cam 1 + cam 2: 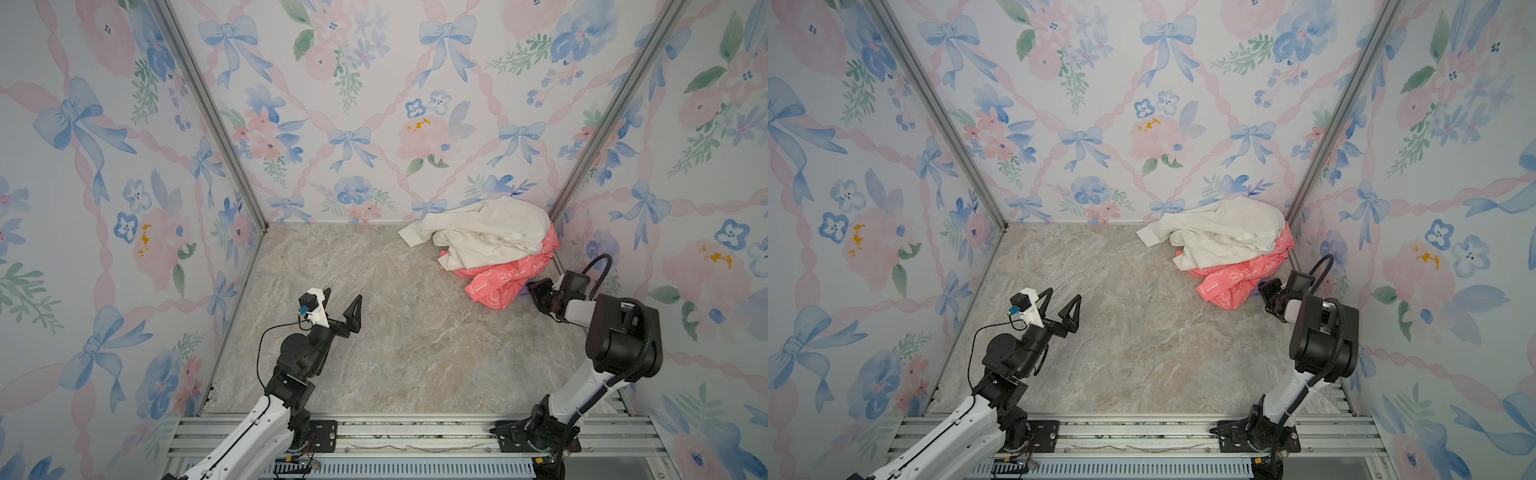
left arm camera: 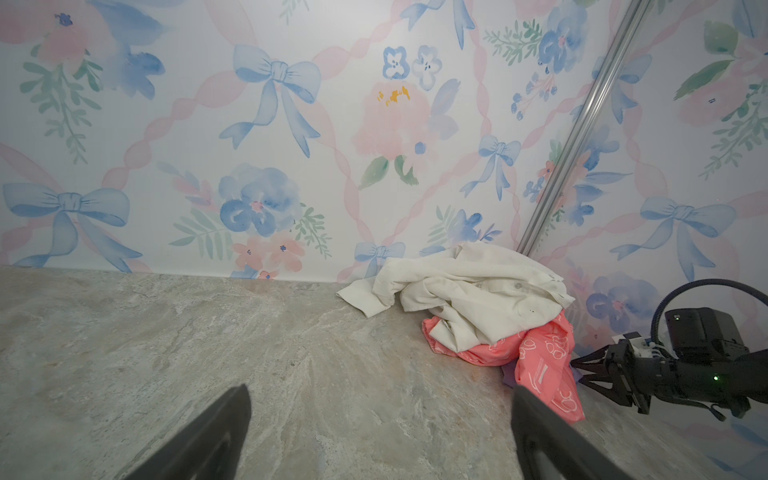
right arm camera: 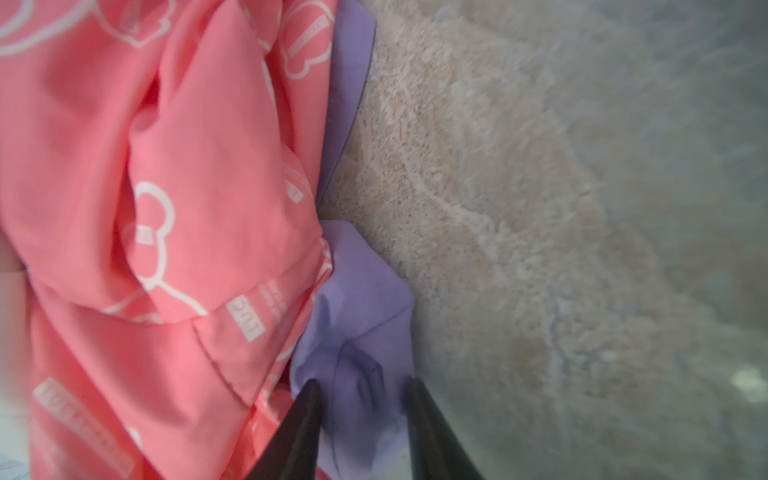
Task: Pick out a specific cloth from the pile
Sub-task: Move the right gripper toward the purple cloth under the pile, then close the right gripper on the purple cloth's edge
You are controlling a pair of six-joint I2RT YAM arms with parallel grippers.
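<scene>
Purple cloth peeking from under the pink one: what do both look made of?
Purple cloth: thin, soft fabric with a matte finish, weave or knit unclear; it puckers into small rounded folds. Pink cloth: thin, smooth fabric with a faint sheen, possibly synthetic; sharper creases, a stitched hem, white print.

I'm driving a purpose-built robot test cell here, not a real room. Three walls papered in a pastel bow-and-flower print meet at bare aluminium posts and box in a marble-look tabletop. An extruded metal rail runs along the near edge, with both arm bases bolted to it and a slotted cable duct below. The pile of garments in the far corner looks, I think, like a staged household prop.
</scene>
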